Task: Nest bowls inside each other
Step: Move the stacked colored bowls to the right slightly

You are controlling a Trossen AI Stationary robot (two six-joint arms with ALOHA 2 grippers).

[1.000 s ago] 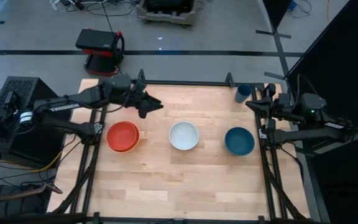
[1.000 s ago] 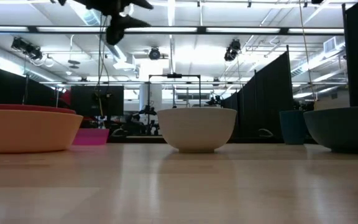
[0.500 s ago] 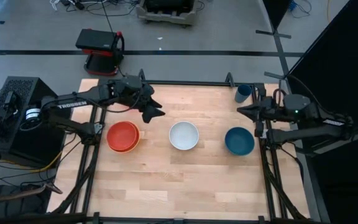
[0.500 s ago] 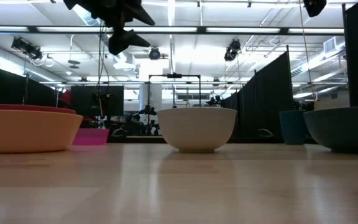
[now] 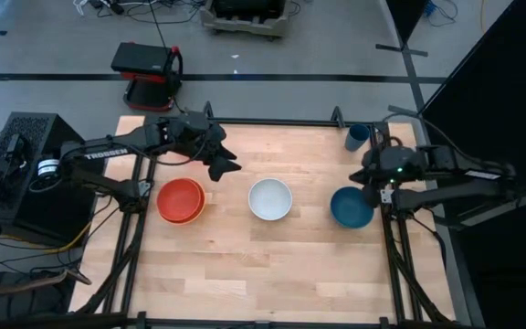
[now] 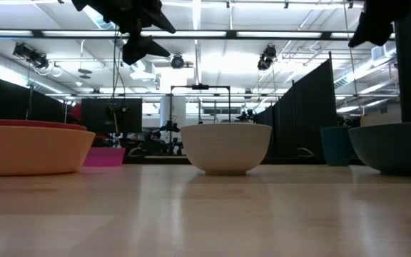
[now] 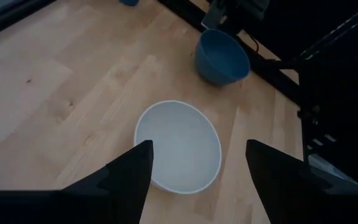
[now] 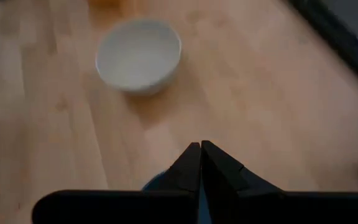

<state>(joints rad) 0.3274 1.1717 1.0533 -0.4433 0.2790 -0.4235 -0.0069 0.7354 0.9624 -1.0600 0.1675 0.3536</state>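
Room: open hall w/ ceiling strip lights, black partition screens beyond the bench; grey floor around.
Bench: pale wood top in black frame; bowls in a row across its middle.
Red case: on floor past far-left corner of bench.
Left gripper: up in air over far-left part of bench, between stacked pair and white bowl, touching neither; jaws spread wide, holding nothing; white bowl seen between fingers in left wrist view.
Red bowl: left of row, nested in orange bowl.
Orange bowl: under the red one, rim showing around it; on bench.
Pink bowl: low view only, behind orange bowl's right edge, farther back; hidden from above.
White bowl: centre of row, upright, alone, well apart from neighbours.
Teal-blue bowl: right of row, upright, near bench's right rail.
Right gripper: high above teal-blue bowl's right rim; jaws pressed together, nothing between; not touching rim.
Dark blue cup: upright at far-right corner of bench.
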